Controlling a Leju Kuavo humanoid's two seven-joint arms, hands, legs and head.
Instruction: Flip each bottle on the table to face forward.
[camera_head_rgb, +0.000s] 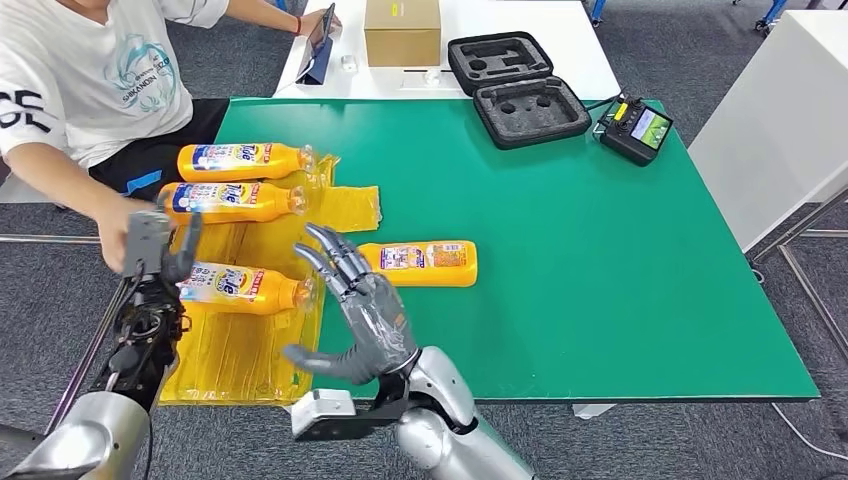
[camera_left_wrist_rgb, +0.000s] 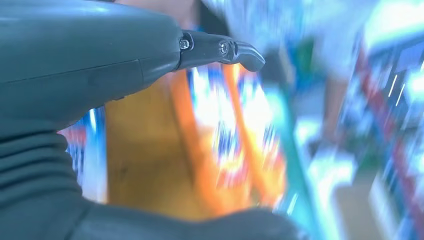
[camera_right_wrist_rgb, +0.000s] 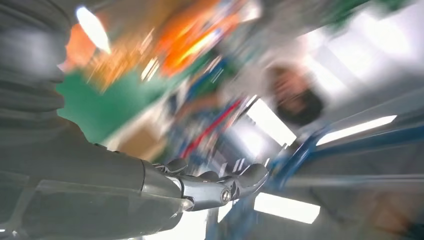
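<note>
Several orange bottles lie on their sides on the green table (camera_head_rgb: 600, 250). Two lie at the far left (camera_head_rgb: 243, 160) (camera_head_rgb: 230, 201), and a third (camera_head_rgb: 243, 287) lies nearer, all on a yellow plastic sheet (camera_head_rgb: 240, 345). A fourth bottle (camera_head_rgb: 428, 263) lies on the bare green top, label up. My right hand (camera_head_rgb: 350, 305) hovers between the near bottle and the fourth one, fingers spread, holding nothing. My left hand (camera_head_rgb: 155, 250) is raised at the base end of the near bottle, fingers apart, empty. Both wrist views are motion-blurred; an orange bottle (camera_left_wrist_rgb: 225, 140) streaks past my left hand.
A person in a white shirt (camera_head_rgb: 90, 70) sits at the far left, one hand (camera_head_rgb: 112, 235) just behind my left hand. At the back are a cardboard box (camera_head_rgb: 402, 30), an open black foam case (camera_head_rgb: 515, 88) and a remote controller (camera_head_rgb: 636, 128).
</note>
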